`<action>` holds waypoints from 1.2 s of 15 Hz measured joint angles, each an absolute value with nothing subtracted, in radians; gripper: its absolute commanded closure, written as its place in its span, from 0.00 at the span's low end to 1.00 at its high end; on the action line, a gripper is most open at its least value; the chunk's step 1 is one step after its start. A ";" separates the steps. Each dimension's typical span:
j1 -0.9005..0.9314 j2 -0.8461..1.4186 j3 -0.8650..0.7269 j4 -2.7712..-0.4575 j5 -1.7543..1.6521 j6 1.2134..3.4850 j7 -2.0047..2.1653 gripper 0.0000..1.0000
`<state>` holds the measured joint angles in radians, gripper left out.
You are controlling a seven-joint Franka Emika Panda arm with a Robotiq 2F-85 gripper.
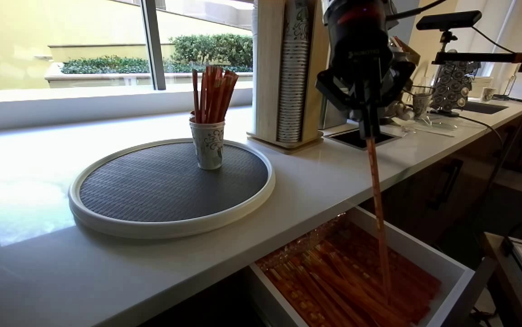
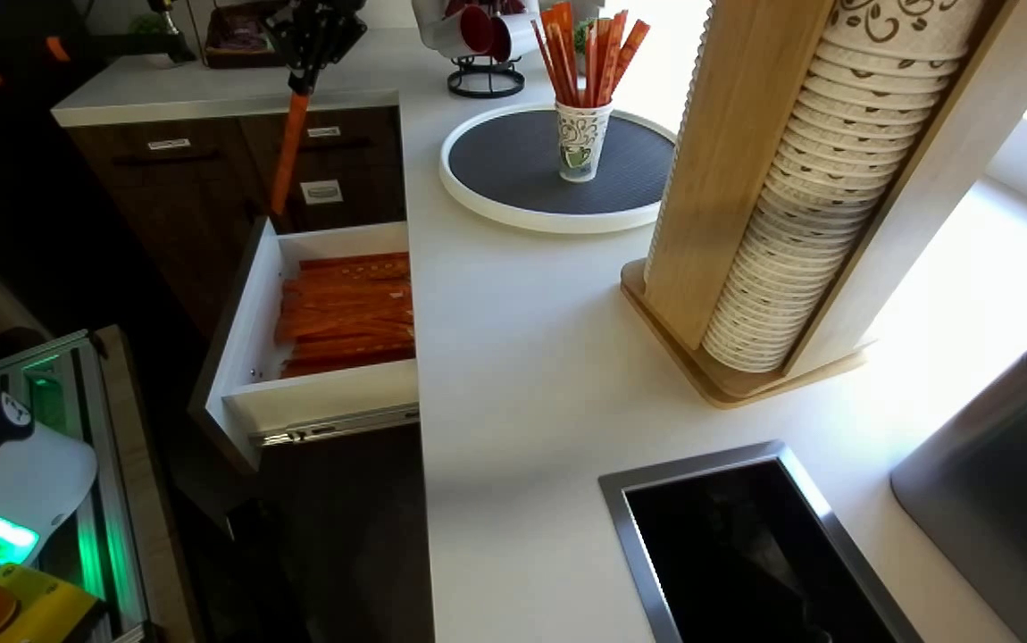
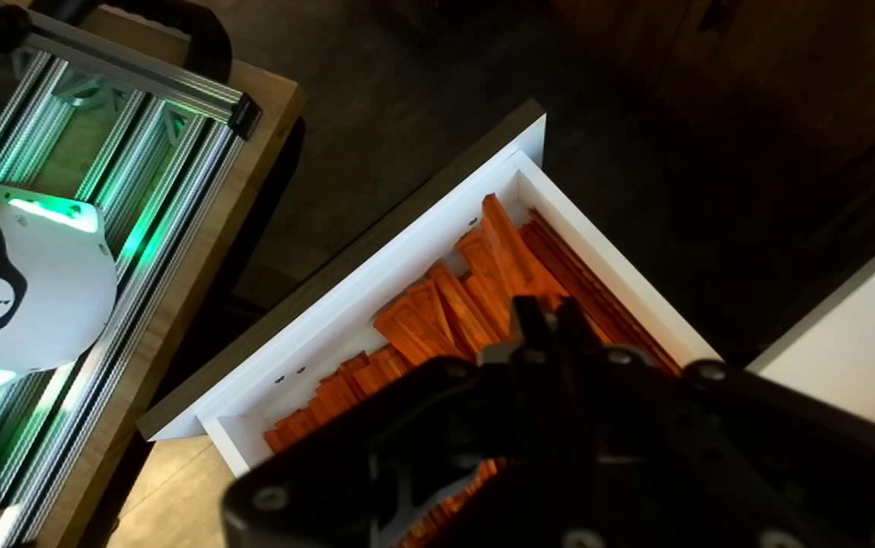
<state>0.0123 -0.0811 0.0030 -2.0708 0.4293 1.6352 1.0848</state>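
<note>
My gripper (image 1: pixel 370 135) is shut on the top end of a long orange packet (image 1: pixel 378 209), which hangs almost straight down, slightly tilted. In an exterior view the gripper (image 2: pixel 302 87) and packet (image 2: pixel 288 152) appear over the open drawer's (image 2: pixel 326 393) far front corner. Many similar orange packets (image 1: pixel 320 277) lie in the drawer. From the wrist, the dark fingers stand close together above the packets (image 3: pixel 437 320), and the held packet (image 3: pixel 510 247) reaches out past them. A patterned paper cup (image 1: pixel 209 147) full of orange packets (image 1: pixel 213 97) stands upright on a round, white-rimmed tray (image 1: pixel 165 229).
A wooden dispenser (image 2: pixel 728 134) with stacked paper cups rises from the counter (image 2: pixel 513 357). Beside it is a metal-framed opening (image 2: pixel 621 509) in the counter. A mug rack (image 2: pixel 485 85) stands behind the tray. The robot's base (image 3: pixel 34 297) sits near the drawer's front.
</note>
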 measured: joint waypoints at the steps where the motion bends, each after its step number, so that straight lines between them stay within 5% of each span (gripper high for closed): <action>1: 0.012 -0.085 0.003 -2.071 0.429 1.635 1.087 0.98; 18: -0.065 -0.012 -0.071 -2.181 0.415 1.609 1.077 0.98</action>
